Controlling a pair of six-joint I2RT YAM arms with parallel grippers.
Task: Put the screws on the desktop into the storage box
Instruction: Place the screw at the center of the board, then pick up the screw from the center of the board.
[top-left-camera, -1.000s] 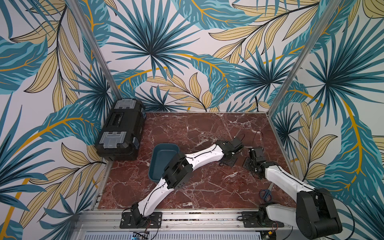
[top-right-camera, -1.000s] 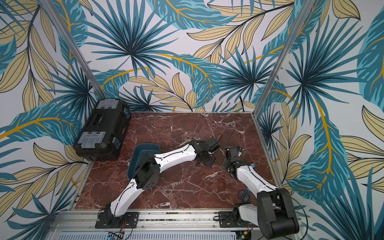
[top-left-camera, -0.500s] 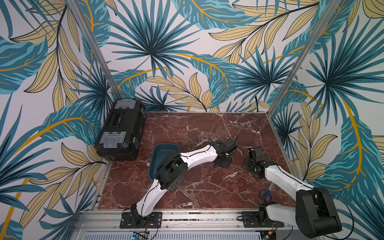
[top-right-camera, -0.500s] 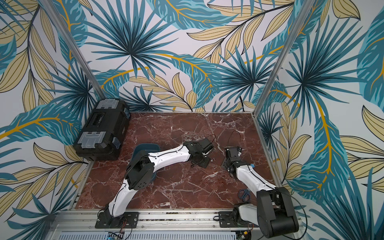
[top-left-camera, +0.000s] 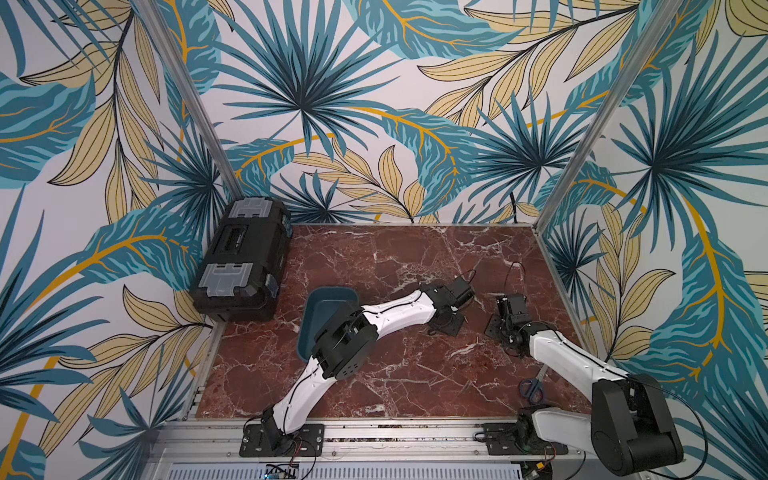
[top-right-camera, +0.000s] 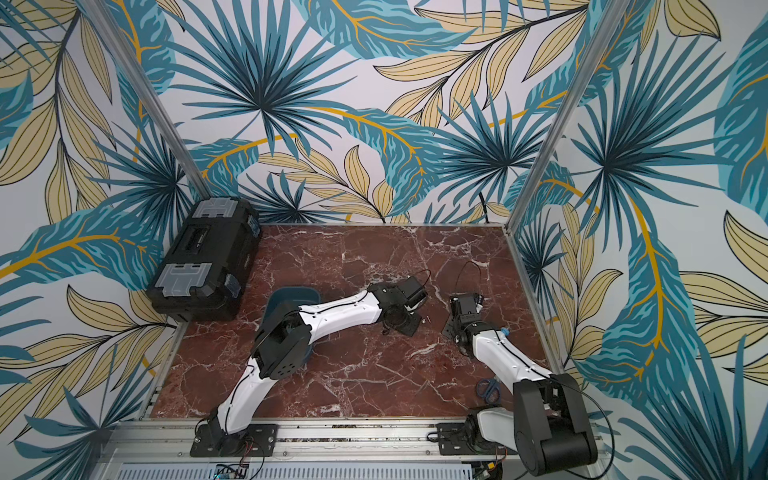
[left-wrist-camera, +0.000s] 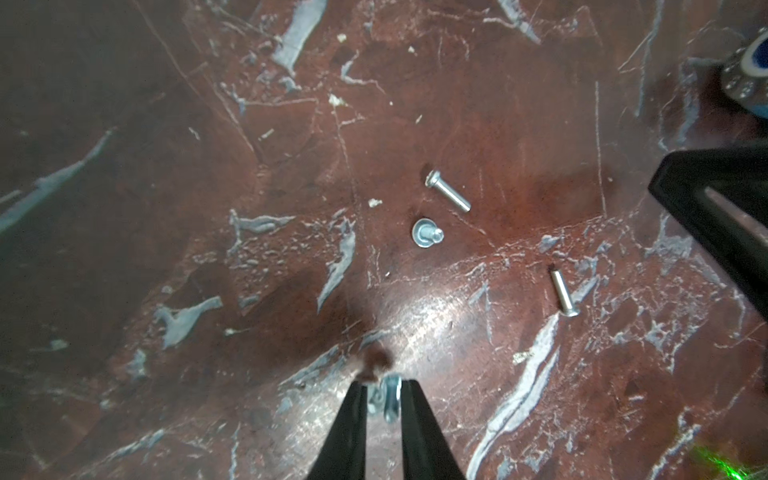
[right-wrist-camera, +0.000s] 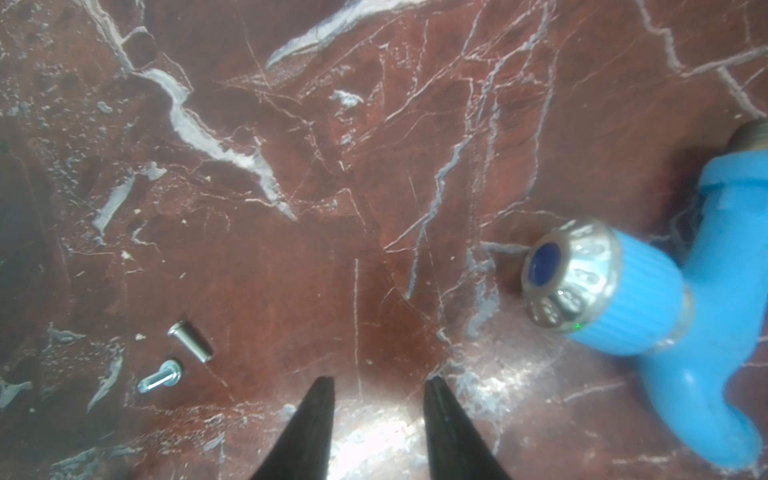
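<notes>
Left wrist view: the left gripper (left-wrist-camera: 384, 384) has its jaws nearly together, pinching a small silvery metal screw (left-wrist-camera: 390, 398) just above the reddish-brown marble-patterned tabletop (left-wrist-camera: 166, 187). Three loose silvery screws (left-wrist-camera: 448, 191) lie apart on the marble beyond. The right gripper (right-wrist-camera: 376, 386) hovers with jaws spread and nothing between them. Near it lie two short silvery screws (right-wrist-camera: 191, 341) and a bright blue plastic tap (right-wrist-camera: 623, 291). In both top views the shallow dark teal plastic storage box (top-left-camera: 316, 307) (top-right-camera: 299, 296) sits well apart from both grippers, partly hidden by the left arm's elbow.
</notes>
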